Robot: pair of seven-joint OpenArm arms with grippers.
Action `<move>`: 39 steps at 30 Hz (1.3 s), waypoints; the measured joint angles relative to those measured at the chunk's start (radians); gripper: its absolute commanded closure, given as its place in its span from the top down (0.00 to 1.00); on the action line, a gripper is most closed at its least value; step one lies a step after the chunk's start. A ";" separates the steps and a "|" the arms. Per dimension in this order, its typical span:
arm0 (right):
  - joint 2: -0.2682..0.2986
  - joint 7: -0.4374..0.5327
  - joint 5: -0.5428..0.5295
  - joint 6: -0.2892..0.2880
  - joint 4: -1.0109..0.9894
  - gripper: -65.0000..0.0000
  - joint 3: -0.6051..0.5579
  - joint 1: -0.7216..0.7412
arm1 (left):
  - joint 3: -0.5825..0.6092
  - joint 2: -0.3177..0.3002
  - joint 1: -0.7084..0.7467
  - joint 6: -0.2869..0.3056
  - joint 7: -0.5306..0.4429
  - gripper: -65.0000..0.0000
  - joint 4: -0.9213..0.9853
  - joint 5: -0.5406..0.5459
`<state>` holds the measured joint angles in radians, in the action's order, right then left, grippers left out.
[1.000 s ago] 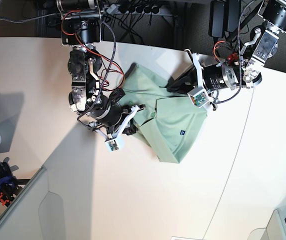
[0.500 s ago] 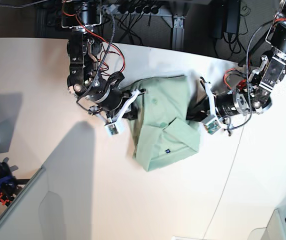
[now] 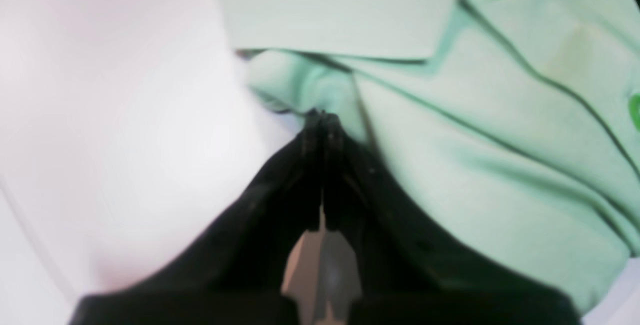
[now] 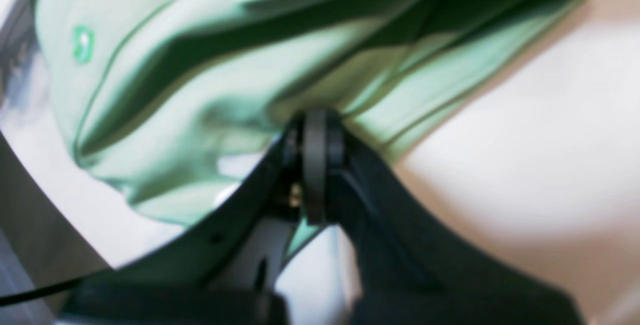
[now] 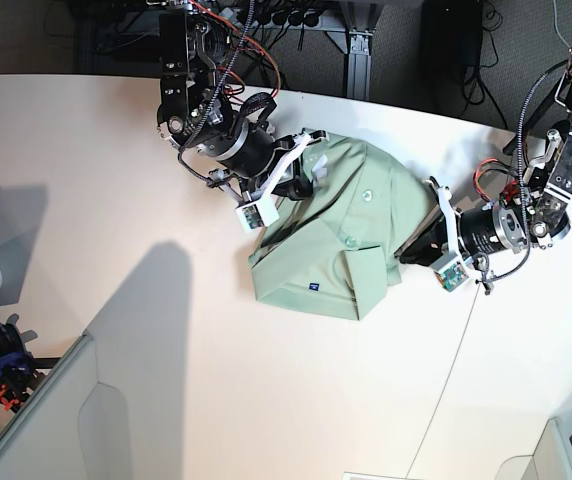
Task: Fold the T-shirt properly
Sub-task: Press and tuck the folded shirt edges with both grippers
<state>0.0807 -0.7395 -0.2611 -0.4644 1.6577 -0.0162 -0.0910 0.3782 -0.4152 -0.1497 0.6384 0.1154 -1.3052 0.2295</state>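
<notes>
Two pincers, both clamped on cloth! The shirt (image 5: 331, 235) lies bunched and partly folded near the middle of the tabletop (image 5: 86, 150), collar and small buttons facing up, tiny dark label showing toward its near edge. The right pincer (image 4: 315, 130) has its jaws squeezed tight on a fold of green fabric at the shirt's far-left corner in the base view; the left pincer (image 3: 322, 120) is pressed fully closed at the shirt's opposite edge, and it looks to be pinching a thin bit of hem, though the blurred wrist picture makes that hard to confirm.

Now the risks. My read: with each arm hauling on its own corner, an uneven pull could drag the whole bundle sideways and undo the layers stacked under the collar. That left hold looks slim, so the hem could slide out mid-move and leave one side flopping. Fabric hangs in loose ridges by the right pincer, and a careless drop would set creases into the fold.

Around the scene: cables and a power strip (image 5: 286, 15) sit behind the tabletop's far edge, well clear of the shirt. Some red-and-black gear (image 5: 1, 365) sits at the left edge, well apart. A pale panel (image 5: 76, 420) fills the near-left corner. Nothing stands between the pincers and the shirt.
</notes>
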 measured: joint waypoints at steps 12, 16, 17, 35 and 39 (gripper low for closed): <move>0.000 -0.024 -0.013 0.000 0.119 0.00 0.055 0.000 | -0.204 -0.039 0.175 0.050 0.032 0.00 -0.199 0.184; -0.023 0.022 -0.086 0.000 0.137 0.00 0.056 0.034 | -0.209 -0.033 0.192 0.047 0.047 0.00 -0.330 0.213; -0.045 0.026 -0.085 0.000 0.135 0.00 0.056 0.055 | -0.199 -0.021 0.189 0.048 0.050 0.00 -0.344 0.220; -0.071 0.274 0.029 -0.031 -0.516 0.00 0.055 0.327 | -0.119 0.124 0.146 0.059 -0.066 0.00 0.091 0.112; -0.071 0.280 0.023 -0.030 -0.504 0.00 0.055 0.321 | -0.124 0.124 0.149 0.057 -0.065 0.00 0.071 0.106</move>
<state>0.0101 -0.4595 -0.2382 -0.4942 1.1538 0.0391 0.2302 0.2539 -0.2913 -0.0010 0.6956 0.0505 -1.2346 0.3351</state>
